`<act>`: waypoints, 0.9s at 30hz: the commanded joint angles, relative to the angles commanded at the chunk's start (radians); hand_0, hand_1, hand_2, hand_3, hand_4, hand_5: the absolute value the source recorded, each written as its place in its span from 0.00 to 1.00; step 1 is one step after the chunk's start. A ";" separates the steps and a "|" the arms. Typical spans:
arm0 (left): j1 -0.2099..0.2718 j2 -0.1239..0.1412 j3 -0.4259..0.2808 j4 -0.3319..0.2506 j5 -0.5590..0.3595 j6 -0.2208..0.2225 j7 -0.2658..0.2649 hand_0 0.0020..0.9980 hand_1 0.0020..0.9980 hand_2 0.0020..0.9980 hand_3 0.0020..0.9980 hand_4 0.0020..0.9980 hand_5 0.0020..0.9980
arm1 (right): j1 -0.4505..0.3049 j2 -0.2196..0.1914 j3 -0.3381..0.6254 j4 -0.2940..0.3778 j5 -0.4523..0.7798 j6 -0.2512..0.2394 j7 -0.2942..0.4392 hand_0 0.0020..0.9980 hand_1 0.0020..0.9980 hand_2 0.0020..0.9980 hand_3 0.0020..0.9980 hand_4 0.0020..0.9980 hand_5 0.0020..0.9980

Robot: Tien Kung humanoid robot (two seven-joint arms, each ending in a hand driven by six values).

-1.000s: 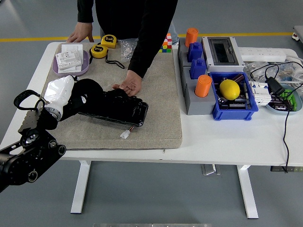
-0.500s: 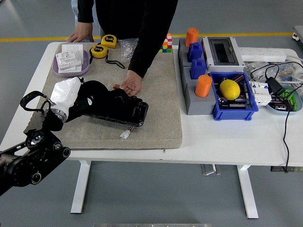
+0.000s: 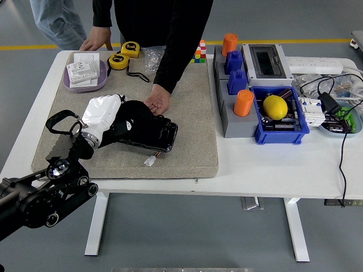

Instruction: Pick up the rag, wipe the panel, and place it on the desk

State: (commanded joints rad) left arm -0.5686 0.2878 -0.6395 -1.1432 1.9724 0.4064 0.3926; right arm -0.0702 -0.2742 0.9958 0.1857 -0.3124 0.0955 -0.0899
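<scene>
Rag, black cloth (image 3: 131,120): lies bunched on the left end of the glossy black rectangular panel (image 3: 148,135), which rests on the grey felt mat (image 3: 187,122) covering the left half of the white table (image 3: 272,164). A short lead with a white connector (image 3: 150,161) projects from the panel's near edge.

Left hand, white-covered (image 3: 102,115): presses on the rag from the left, fingers closed over the cloth. The black left arm enters from the lower left corner. The right arm is outside the view.

Person at the far side: one hand (image 3: 157,102) rests on the panel's far edge, touching the rag's right side; the other hand (image 3: 94,43) rests on the table's far edge near the purple tray (image 3: 85,84) of white boxes.

Other items: two yellow tape measures (image 3: 125,55) on the far part of the mat; grey holder (image 3: 229,116) with blue blocks and orange cylinders (image 3: 243,102); blue bin containing a yellow lemon (image 3: 275,106).
</scene>
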 joint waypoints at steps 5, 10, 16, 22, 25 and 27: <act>-0.015 -0.004 0.048 -0.019 -0.007 -0.007 0.005 0.27 0.15 0.51 0.43 0.03 0.00 | 0.001 0.000 -0.004 -0.004 0.005 0.003 0.001 0.74 0.67 0.70 0.62 1.00 0.55; -0.026 -0.011 0.095 -0.030 -0.014 -0.007 0.006 0.27 0.15 0.51 0.43 0.03 0.00 | 0.003 0.000 -0.008 -0.003 0.008 0.002 0.002 0.74 0.67 0.70 0.62 1.00 0.55; -0.039 -0.011 0.149 -0.050 -0.016 -0.009 0.011 0.27 0.15 0.51 0.43 0.03 0.00 | 0.001 -0.001 -0.004 -0.005 0.005 0.004 -0.001 0.74 0.67 0.70 0.62 1.00 0.55; -0.051 -0.014 0.191 -0.066 -0.015 -0.013 0.018 0.27 0.15 0.51 0.43 0.03 0.00 | 0.002 -0.001 -0.010 -0.006 0.010 0.004 0.000 0.74 0.67 0.70 0.62 1.00 0.55; -0.056 -0.017 0.204 -0.074 -0.015 -0.013 0.020 0.27 0.15 0.51 0.43 0.03 0.00 | 0.002 -0.001 -0.013 -0.006 0.012 0.004 0.000 0.74 0.67 0.70 0.62 1.00 0.55; -0.057 -0.019 0.211 -0.080 -0.014 -0.013 0.022 0.27 0.15 0.51 0.43 0.03 0.00 | 0.002 -0.001 -0.014 -0.006 0.013 0.003 0.000 0.74 0.67 0.70 0.62 1.00 0.55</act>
State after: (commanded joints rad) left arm -0.6259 0.2687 -0.4285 -1.2232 1.9587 0.3938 0.4142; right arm -0.0680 -0.2750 0.9819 0.1801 -0.2995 0.0988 -0.0900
